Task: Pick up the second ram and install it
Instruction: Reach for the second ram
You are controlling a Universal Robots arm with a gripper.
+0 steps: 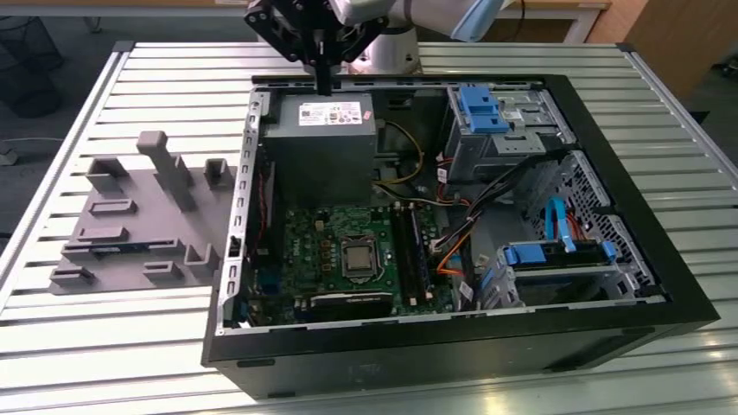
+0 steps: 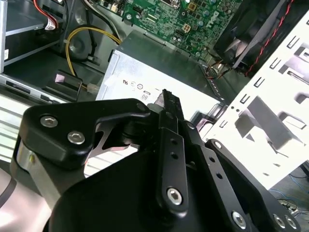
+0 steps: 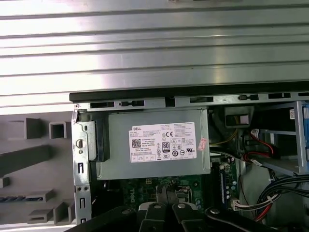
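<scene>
The second ram (image 1: 116,247) is a slim blue stick lying in a slot of the grey holder tray (image 1: 138,203), to the exterior view's left of the open computer case. The first wrist view shows the ram (image 3: 19,198) as a blue strip in the tray (image 3: 29,159). My gripper (image 1: 324,83) hangs above the case's rear edge, over the grey power-supply box (image 1: 317,147), well away from the tray. Its fingers are shut with nothing between them in both wrist views (image 2: 169,99) (image 3: 166,191). The green motherboard (image 1: 334,238) with long black slots (image 1: 410,246) lies below the power supply.
The black case wall (image 1: 461,333) rings the motherboard. Blue drive brackets (image 1: 479,108) and a blue caddy (image 1: 554,255) sit at the exterior view's right, with loose cables (image 1: 455,233) between them. A black fan (image 2: 251,29) stands by the board. All rests on a slatted metal table (image 1: 138,78).
</scene>
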